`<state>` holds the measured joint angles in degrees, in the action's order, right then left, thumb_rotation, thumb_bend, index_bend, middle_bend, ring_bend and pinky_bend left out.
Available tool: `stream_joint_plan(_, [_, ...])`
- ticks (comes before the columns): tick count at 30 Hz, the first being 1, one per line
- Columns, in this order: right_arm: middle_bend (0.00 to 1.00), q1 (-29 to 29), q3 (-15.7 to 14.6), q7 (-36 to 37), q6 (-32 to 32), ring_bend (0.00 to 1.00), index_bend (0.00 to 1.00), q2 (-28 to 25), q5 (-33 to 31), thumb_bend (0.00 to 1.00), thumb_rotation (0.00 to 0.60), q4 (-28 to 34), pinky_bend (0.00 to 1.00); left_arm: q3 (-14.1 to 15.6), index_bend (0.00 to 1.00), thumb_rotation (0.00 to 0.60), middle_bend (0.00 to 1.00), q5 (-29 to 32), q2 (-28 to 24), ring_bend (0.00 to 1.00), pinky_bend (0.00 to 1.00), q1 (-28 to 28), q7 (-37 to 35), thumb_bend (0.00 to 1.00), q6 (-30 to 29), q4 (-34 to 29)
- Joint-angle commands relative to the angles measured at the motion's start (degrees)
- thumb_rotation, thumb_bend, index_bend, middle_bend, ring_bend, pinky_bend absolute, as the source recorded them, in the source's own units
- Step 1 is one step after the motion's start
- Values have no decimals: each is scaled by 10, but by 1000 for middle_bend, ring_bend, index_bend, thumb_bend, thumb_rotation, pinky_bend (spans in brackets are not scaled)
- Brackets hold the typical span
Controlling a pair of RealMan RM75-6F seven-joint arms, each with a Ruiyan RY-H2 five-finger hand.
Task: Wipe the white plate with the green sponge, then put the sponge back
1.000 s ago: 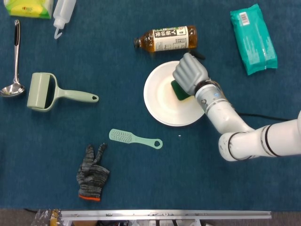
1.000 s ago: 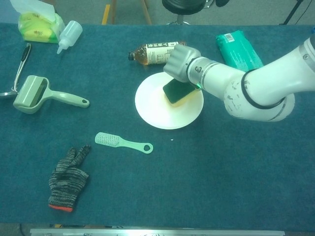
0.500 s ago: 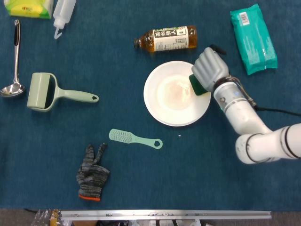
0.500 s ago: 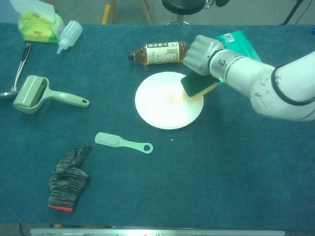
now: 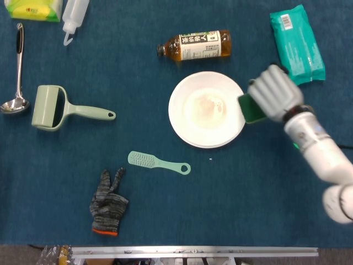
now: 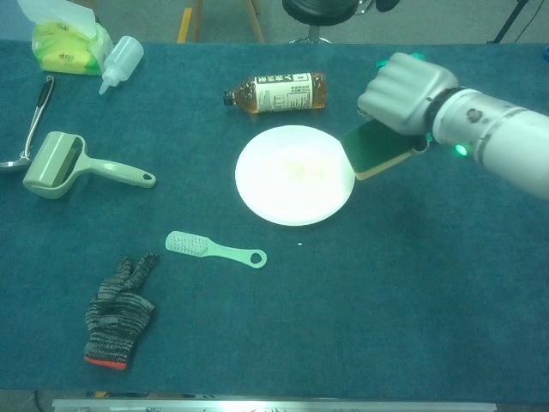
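Note:
The white plate (image 5: 207,109) (image 6: 294,174) lies flat on the blue cloth near the table's middle, with a faint yellowish smear at its centre. My right hand (image 5: 274,91) (image 6: 406,90) grips the green sponge (image 5: 253,109) (image 6: 376,148), which has a yellow underside. The sponge hangs just past the plate's right rim, lifted off the cloth and tilted. My left hand shows in neither view.
A tea bottle (image 5: 194,44) lies behind the plate and a teal wipes pack (image 5: 297,45) sits at the back right. A mint brush (image 5: 158,162), a grey glove (image 5: 107,202), a lint roller (image 5: 65,109), a ladle (image 5: 16,72) and a squeeze bottle (image 5: 73,16) lie to the left.
My right hand has carried the sponge from the plate's centre to the right, off the plate and past its rim. The plate's middle is now uncovered.

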<state>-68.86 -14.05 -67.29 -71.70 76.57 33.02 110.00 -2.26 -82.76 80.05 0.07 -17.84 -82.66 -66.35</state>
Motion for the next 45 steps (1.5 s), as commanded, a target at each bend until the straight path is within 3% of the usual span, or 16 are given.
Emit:
stream_joint_plan(1, [609,37,-22,27,-21,476,521,-22,40,134,600,21,456,0,304,600,290,-1,-1,185,339,-2,5,232,1,-5])
stream_joint_plan(11, [609,123,-65,55,-33,476,521,-30,129,134,600,5,456,-1,304,600,291,-3,-7,185,339,-6,23,233,-1,-26])
stream_joint_plan(18, [609,164,-69,70,-11,476,521,-26,144,129,600,-14,456,0,304,600,291,-1,-6,185,339,-8,25,232,2,-28])
stream_joint_plan(22, [589,177,-60,77,9,466,502,-28,137,58,600,-25,456,0,304,600,290,-2,-7,185,339,-8,25,232,0,-28])
stream_joint_plan(25, [521,184,-53,86,30,438,397,-29,130,1,600,-34,457,0,304,600,291,-1,-6,185,339,-7,24,232,-1,-28])
stream_joint_plan(28, [406,187,-47,94,55,379,227,-32,118,0,600,-40,457,1,304,600,291,0,-5,185,340,-8,24,233,1,-27])
stream_joint_plan(29, [329,187,-45,96,62,332,125,-33,113,0,600,-40,460,1,304,600,291,0,-5,185,340,-8,23,233,2,-27])
stream_joint_plan(32, [124,186,-35,102,81,214,1,-40,91,0,600,-32,458,1,304,600,291,1,-4,185,339,-8,22,233,3,-24])
stream_joint_plan(35, [6,185,-24,109,91,125,0,-49,69,0,600,-16,444,1,304,600,291,2,-4,185,339,-8,21,233,2,-24])
stream_joint_plan(40, [0,188,-5,140,99,34,0,-72,55,0,600,21,421,2,304,600,291,1,-3,185,339,-8,19,232,3,-22])
stream_joint_plan(43, [0,208,9,190,86,12,0,-88,121,0,600,26,325,1,304,600,291,1,-3,185,339,-8,18,232,1,-22])
stream_joint_plan(45, [0,234,13,216,43,10,0,-93,195,0,600,10,253,1,304,600,291,0,-4,185,340,-8,19,232,-1,-23])
